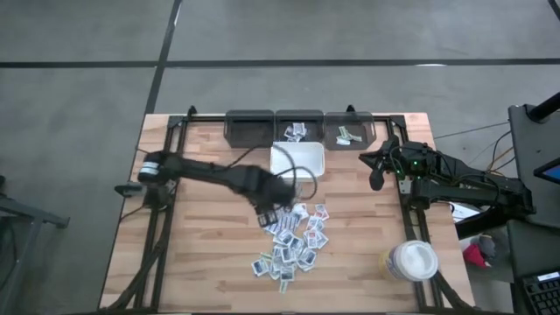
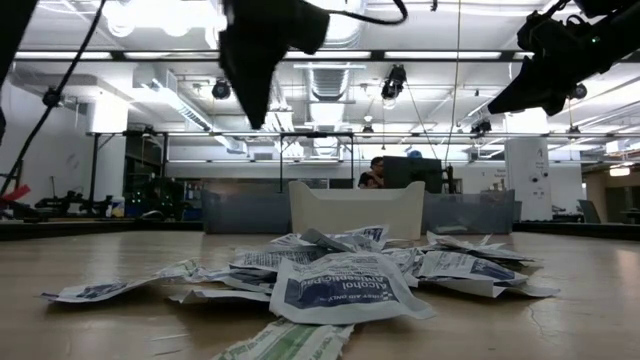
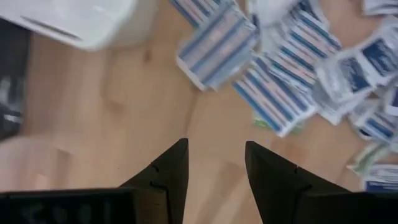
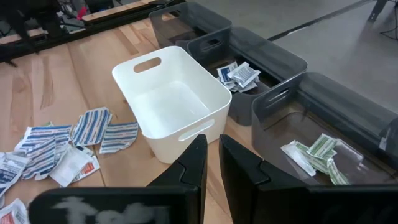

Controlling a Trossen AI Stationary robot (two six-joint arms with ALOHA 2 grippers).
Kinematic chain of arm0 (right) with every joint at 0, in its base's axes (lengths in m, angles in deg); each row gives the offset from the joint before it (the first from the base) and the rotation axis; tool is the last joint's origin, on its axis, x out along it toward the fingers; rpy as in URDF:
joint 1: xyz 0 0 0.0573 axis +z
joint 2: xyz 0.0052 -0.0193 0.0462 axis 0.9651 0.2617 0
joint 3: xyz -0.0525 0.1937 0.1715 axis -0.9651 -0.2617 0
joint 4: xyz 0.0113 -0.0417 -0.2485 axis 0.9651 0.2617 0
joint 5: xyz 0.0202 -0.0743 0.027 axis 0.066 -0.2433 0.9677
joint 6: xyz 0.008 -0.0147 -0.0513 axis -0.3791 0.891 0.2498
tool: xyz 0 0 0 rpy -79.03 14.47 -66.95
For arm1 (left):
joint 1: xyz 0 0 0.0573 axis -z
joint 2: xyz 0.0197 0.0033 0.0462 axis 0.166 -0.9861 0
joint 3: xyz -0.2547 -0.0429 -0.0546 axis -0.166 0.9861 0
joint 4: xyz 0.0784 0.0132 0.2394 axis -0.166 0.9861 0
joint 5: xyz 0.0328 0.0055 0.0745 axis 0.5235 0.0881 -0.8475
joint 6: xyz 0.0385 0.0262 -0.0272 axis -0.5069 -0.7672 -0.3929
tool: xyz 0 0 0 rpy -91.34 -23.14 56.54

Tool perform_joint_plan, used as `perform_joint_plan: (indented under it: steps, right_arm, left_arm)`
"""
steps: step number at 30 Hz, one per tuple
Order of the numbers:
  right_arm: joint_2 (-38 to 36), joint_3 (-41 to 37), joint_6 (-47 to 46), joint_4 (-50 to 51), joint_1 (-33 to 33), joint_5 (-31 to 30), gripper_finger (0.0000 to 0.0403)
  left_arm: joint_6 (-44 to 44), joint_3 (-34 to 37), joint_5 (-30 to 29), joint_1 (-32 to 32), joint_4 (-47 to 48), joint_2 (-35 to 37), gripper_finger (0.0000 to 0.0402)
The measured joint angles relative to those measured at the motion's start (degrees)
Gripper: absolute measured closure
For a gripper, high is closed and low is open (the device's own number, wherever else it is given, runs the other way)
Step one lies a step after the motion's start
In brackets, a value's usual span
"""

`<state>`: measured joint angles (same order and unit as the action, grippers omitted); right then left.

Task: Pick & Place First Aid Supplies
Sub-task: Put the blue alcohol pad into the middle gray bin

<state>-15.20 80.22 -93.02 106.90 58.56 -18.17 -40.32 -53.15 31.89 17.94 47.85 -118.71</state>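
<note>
The left hand [image 1: 267,213] hung open and empty over the packets [image 1: 293,241], heaped near the tabletop's middle. This looked like the picking step. Next it should drop onto one packet and pinch. The right hand [image 1: 376,168] waited near the back bins [image 1: 302,127], nearly closed, holding nothing.

Ceiling-light glare; left wrist blurred

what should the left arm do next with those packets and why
Probably lower the left gripper and reach forward onto the nearest blue-striped packet. Its fingers stand open and empty above bare wood, just short of the pile of packets, while the right gripper waits by the dark bins.
</note>
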Motion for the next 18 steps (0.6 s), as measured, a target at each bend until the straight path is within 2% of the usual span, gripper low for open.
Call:
perform_joint_plan:
  steps: [7,11,15,18]
  right_arm:
    - [0.0,0.0,0.0,0.0,0.0,0.0,0.0364]
    - [0.0,0.0,0.0,0.0,0.0,0.0,0.0364]
    - [0.0,0.0,0.0,0.0,0.0,0.0,0.0364]
    - [0.0,0.0,0.0,0.0,0.0,0.0,0.0364]
  left_arm:
    - [12.0,15.7,1.6,6.5,-16.2,8.4,0.0250]
    - [18.1,23.1,4.3,9.4,-26.7,10.5,0.0250]
    - [24.1,27.2,8.3,11.7,-33.7,10.1,0.0250]
    - [28.8,28.3,9.7,13.3,-35.3,9.0,0.0251]
